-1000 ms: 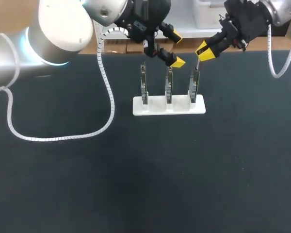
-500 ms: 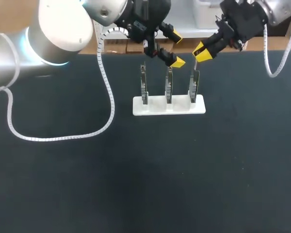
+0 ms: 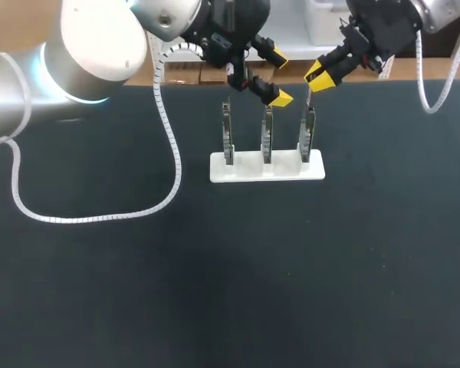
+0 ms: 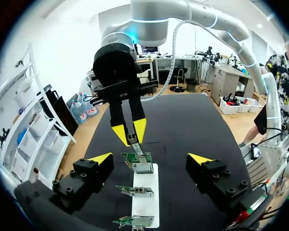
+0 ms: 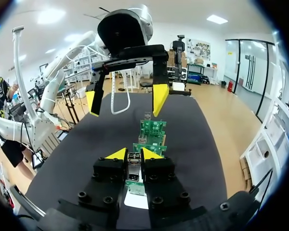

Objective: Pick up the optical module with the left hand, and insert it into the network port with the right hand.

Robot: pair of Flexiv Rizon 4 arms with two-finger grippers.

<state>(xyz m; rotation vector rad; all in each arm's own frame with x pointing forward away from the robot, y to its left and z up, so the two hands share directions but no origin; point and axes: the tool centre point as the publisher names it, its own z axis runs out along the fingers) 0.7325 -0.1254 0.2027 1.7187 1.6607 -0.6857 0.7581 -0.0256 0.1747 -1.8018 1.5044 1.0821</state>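
A small optical module [image 5: 134, 161] sits between the fingers of my right gripper [image 5: 134, 155], which is shut on it. In the head view the right gripper [image 3: 320, 76] hangs just above the right-hand one of three upright circuit boards [image 3: 307, 135]. The boards stand in a white holder [image 3: 267, 166]. My left gripper [image 3: 277, 77] is wide open and holds nothing. It hovers behind the middle board [image 3: 267, 136]. The left wrist view shows the module [image 4: 133, 140] in the right gripper's tips, just over the farthest board.
The third board [image 3: 227, 139] stands at the holder's left end. A white coiled cable [image 3: 100, 215] from my left arm loops over the black table at the left. Another cable [image 3: 437, 100] hangs from my right arm at the far right.
My right gripper has shifted a little back over the right-hand board with the module in it. The left arm has kept still.
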